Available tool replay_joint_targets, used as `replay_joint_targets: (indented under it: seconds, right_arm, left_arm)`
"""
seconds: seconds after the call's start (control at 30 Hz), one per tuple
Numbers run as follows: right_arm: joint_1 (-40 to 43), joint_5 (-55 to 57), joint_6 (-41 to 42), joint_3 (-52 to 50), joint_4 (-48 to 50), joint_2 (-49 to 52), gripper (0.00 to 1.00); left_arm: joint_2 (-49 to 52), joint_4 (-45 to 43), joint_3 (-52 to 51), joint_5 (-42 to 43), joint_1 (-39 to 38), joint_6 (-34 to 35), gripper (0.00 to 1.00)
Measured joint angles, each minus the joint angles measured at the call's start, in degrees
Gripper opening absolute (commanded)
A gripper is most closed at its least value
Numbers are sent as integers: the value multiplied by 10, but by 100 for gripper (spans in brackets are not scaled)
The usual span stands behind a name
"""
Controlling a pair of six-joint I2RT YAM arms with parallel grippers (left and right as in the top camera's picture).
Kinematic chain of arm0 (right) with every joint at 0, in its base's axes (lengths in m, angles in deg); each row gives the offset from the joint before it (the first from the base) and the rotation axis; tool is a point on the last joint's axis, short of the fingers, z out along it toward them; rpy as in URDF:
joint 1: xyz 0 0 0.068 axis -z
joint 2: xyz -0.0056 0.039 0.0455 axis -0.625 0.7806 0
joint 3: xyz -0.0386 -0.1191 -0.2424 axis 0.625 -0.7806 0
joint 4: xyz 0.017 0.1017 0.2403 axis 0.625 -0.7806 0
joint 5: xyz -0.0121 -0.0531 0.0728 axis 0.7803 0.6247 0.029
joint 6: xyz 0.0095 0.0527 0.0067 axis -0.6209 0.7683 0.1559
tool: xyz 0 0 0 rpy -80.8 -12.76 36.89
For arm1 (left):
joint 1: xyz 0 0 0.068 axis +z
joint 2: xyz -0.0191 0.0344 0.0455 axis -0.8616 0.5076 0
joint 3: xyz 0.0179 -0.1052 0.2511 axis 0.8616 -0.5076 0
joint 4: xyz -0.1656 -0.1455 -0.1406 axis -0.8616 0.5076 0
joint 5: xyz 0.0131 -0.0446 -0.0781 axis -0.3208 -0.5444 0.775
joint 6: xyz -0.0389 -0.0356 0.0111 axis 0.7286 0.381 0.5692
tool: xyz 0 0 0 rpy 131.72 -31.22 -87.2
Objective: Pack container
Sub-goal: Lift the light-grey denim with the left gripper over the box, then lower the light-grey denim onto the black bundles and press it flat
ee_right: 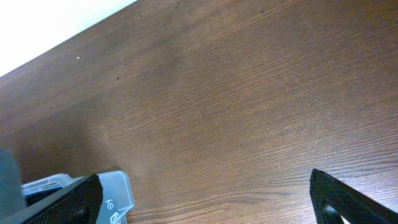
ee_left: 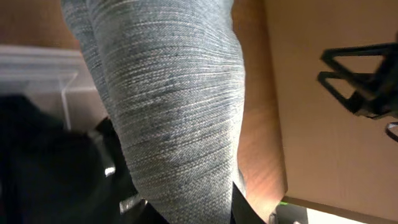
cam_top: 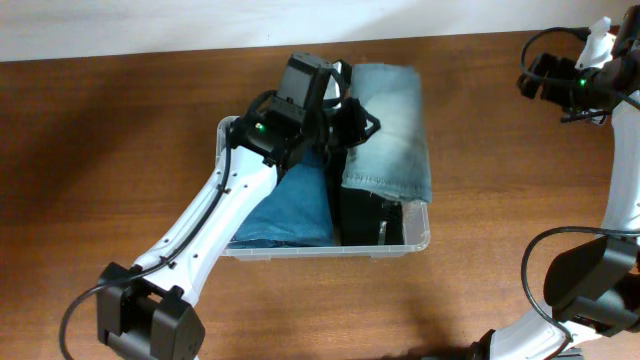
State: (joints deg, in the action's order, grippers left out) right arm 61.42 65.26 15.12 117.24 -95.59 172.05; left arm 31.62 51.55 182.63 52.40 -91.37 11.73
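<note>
Left gripper (cam_top: 350,120) hung above the container (cam_top: 425,236) mid-table, jaws hidden, perhaps pinching the pale jeans (cam_top: 395,130); right gripper (ee_right: 205,194) hung wide open. A snagged move could drag the jeans out.

1. The left arm (cam_top: 215,215) has a long white link leading up to the left claw (cam_top: 345,118), which is all black
2. Just behind that claw, a black wrist block (cam_top: 285,120) bears a small green light (cam_top: 258,127)
3. A thin black cable (cam_top: 228,165) runs along the link away from the claw, towards a boxy black joint (cam_top: 150,318)
4. The right arm (cam_top: 625,200) is white as well, with a rounded black joint (cam_top: 590,275) and looping black cables (cam_top: 540,255) far from its claw
5. The right claw (ee_right: 205,177) has black fingers (ee_right: 65,200) with a fine woven texture
</note>
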Motion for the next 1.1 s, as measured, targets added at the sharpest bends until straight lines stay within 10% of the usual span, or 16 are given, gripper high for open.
replay_joint_targets:
  seconds: [1.1]
  right_arm:
    - [0, 0, 0, 0, 0, 0, 98]
  left_arm:
    - [0, -6, -105, -24, -27, 51, 0]
